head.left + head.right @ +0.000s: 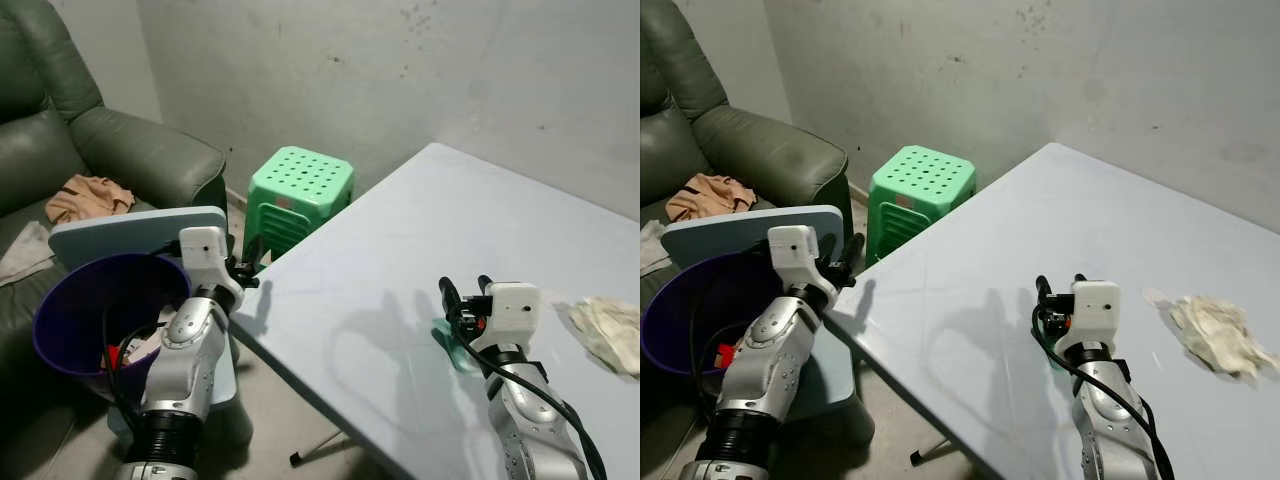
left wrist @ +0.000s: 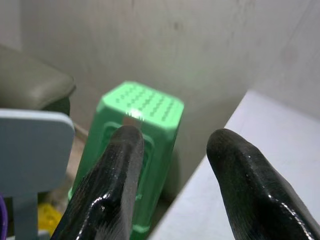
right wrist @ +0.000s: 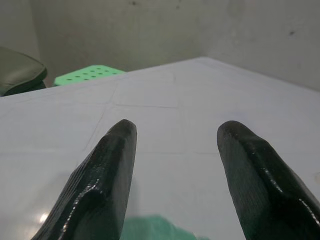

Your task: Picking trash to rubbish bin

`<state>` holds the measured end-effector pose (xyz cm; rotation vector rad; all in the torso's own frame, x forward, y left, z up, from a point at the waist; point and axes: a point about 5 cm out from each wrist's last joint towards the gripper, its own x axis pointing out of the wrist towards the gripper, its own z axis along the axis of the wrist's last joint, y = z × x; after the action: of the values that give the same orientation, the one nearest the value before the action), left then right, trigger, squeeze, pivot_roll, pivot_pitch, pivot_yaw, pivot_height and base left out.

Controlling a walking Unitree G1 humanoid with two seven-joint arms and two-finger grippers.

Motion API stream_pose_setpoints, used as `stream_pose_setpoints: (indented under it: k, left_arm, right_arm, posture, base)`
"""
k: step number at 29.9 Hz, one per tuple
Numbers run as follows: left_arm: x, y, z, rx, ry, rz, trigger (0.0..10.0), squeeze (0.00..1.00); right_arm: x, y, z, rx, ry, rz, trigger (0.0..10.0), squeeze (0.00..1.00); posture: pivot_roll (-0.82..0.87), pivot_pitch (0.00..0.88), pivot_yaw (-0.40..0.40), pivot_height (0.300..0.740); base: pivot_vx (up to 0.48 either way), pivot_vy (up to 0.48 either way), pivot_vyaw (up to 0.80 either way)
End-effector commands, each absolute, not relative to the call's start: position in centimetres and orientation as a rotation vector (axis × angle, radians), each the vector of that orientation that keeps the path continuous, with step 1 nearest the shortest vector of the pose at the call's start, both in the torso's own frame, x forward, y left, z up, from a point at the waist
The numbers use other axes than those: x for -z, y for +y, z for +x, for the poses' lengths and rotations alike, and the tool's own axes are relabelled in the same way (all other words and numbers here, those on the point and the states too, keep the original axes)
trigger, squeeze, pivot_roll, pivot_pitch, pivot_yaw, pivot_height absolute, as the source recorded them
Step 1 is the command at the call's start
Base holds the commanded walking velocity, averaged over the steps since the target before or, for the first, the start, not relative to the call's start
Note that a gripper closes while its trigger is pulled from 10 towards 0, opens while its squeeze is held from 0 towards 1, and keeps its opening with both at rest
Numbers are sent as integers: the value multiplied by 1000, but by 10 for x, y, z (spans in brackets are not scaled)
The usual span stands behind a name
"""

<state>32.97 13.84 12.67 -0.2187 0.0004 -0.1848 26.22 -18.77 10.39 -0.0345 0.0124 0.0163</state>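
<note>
Setting: a pale surface (image 1: 420, 250) runs along a stained wall, a green stool (image 1: 298, 190) at its corner and a sofa (image 1: 110, 150) beyond.

Right hand (image 1: 462, 288): poised low over the surface, fingers (image 3: 107, 170) spread wide and holding nothing. A green scrap (image 3: 155, 229) lies on the surface just under and between them, which looks like the reason the arm is set down here: lined up to close on it.

Left hand (image 1: 245, 272): raised off the surface's near edge, beside the bin, fingers (image 2: 112, 180) apart and empty, pointing toward the stool. It is moving close to the bin, out of the other arm's way.

Trash on the surface: besides the green scrap, a crumpled cream rag (image 1: 1215, 335) lies on the robot's right, well apart from the right hand and untouched.

Bin (image 1: 60, 320): a purple tub on a pale blue chair at the robot's left, between sofa and surface, the chair's back upright behind the open mouth, presumably left open to receive drops.

Bin contents: some litter at the bottom, with red and white bits (image 1: 135, 350) visible past the left arm; what they are cannot be told.

On the sofa: a tan cloth (image 1: 88, 197), bunched on the seat.

Progress, as judged: some trash binned, two pieces left on the surface, green scrap next.
</note>
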Motion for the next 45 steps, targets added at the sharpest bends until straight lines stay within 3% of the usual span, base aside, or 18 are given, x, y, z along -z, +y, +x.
stream_pose_setpoints:
  k: [1,16,27,34,45]
  left_arm:
    - [-131,136,329,184,-17,-228,10000,0]
    - [-132,128,325,240,-23,-222,10000,0]
    - [-120,72,296,548,-7,-80,10000,0]
    - [-121,68,295,574,-10,-75,10000,0]
    - [-124,69,298,584,-16,-64,10000,0]
  right_arm:
    - [-112,-189,266,-21,-14,-43,10000,0]
    - [-113,-189,263,-60,-4,-67,10000,0]
    - [-105,-202,252,-128,47,-107,10000,0]
    - [-101,-211,245,-100,68,-113,10000,0]
    - [-99,-212,241,-109,78,-118,10000,0]
  posture:
    - [-97,0,-76,740]
    - [-110,0,-74,740]
    - [-133,0,-47,740]
    - [-150,0,-26,740]
    - [-160,0,-14,740]
  base:
    - [0,0,0]
    - [0,0,0]
    - [0,0,0]
    - [0,0,-129]
    - [0,0,-698]
